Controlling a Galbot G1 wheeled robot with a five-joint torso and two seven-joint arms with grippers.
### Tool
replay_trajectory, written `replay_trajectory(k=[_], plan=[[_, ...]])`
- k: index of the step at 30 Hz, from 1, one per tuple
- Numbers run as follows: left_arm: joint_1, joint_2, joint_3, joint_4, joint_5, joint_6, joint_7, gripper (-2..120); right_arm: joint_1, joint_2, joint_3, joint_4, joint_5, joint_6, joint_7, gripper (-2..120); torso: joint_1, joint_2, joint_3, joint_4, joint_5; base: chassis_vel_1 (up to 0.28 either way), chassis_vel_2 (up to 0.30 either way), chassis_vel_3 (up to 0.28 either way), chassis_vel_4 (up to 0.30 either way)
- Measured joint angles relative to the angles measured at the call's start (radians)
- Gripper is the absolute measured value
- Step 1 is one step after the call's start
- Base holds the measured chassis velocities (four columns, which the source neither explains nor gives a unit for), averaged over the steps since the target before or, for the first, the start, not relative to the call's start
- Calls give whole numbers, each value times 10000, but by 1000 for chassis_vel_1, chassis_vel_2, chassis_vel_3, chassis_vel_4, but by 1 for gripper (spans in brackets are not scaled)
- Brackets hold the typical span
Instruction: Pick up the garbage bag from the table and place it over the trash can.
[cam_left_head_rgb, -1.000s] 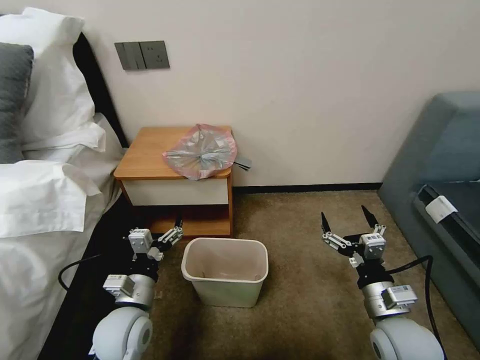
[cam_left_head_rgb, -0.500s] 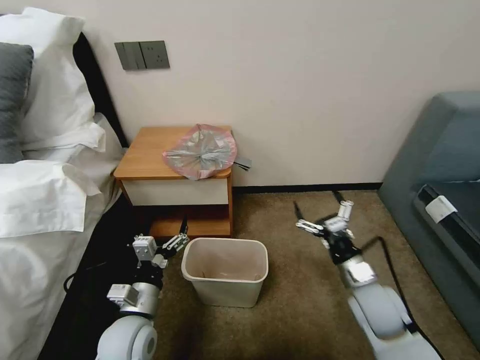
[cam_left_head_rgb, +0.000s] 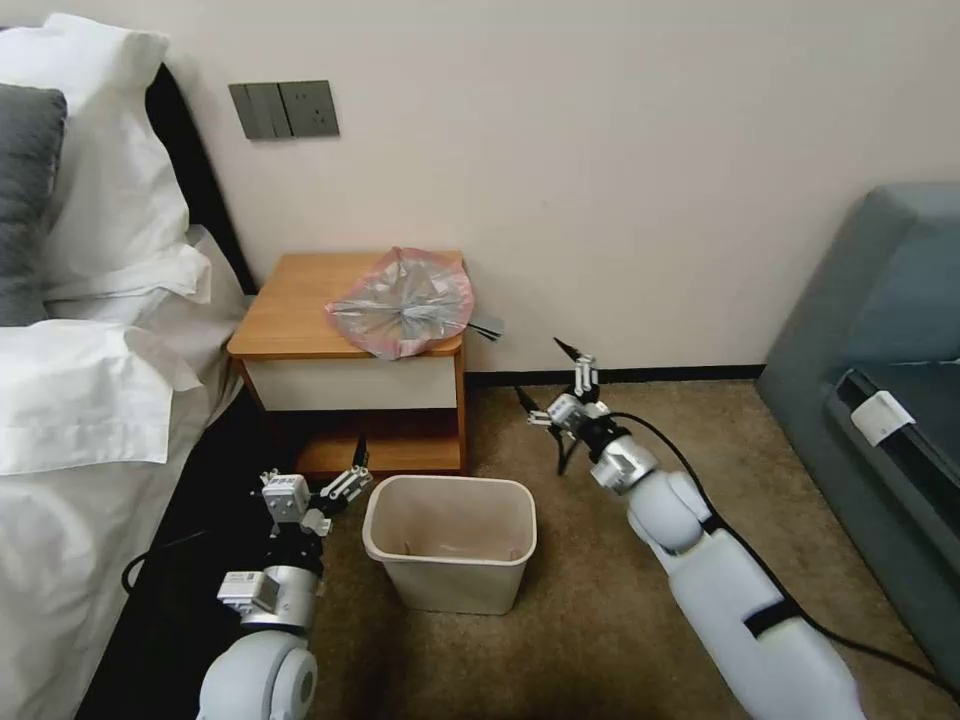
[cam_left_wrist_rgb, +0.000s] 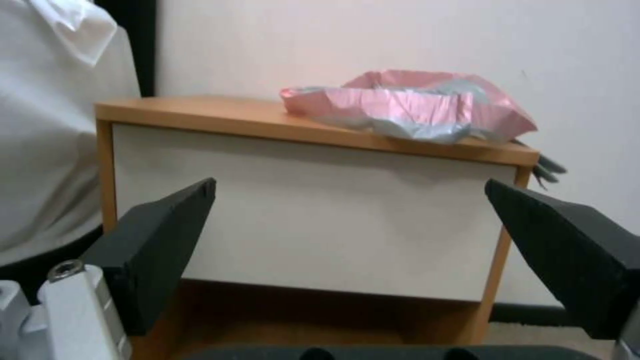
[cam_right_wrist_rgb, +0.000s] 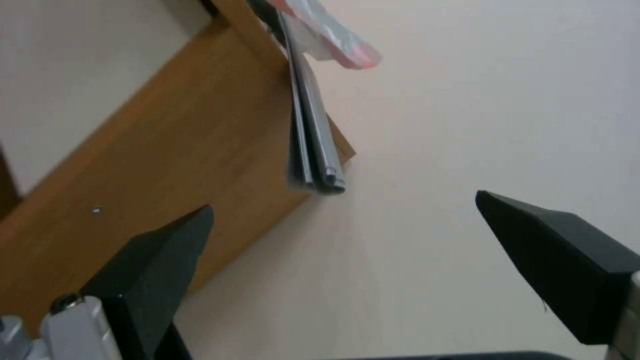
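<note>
The garbage bag (cam_left_head_rgb: 403, 303), crumpled grey plastic with a pink rim, lies on the right half of the table (cam_left_head_rgb: 290, 305), overhanging its front edge. The left wrist view shows the garbage bag (cam_left_wrist_rgb: 413, 105) on the table (cam_left_wrist_rgb: 200, 112). The cream trash can (cam_left_head_rgb: 450, 487) stands on the carpet before the table's right front corner. My left gripper (cam_left_head_rgb: 332, 470) is open, low beside the can's left rim, facing the drawer; my left gripper (cam_left_wrist_rgb: 350, 184) holds nothing. My right gripper (cam_left_head_rgb: 540, 368) is open in the air right of the table, below the bag; my right gripper (cam_right_wrist_rgb: 343, 202) faces the table's side (cam_right_wrist_rgb: 167, 165).
A flat grey object (cam_left_head_rgb: 486, 325) sticks out past the table's right edge under the bag. A bed with white pillows (cam_left_head_rgb: 90, 400) borders the left, a grey sofa (cam_left_head_rgb: 880, 330) the right. Brown carpet (cam_left_head_rgb: 620, 590) lies open between them. The wall is close behind the table.
My right arm has reached forward and to the left, from beside the can up to the table's right side. The left gripper has barely shifted. The bag has not moved.
</note>
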Motion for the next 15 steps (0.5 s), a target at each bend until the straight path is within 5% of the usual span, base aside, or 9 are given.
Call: replay_trajectory(k=[15], plan=[[-254,-154,-22,250,4,28,12,100,2205,843,-1078,-2509,-545,326,308,100,1,0,-1,0,0,0,0,0,0]])
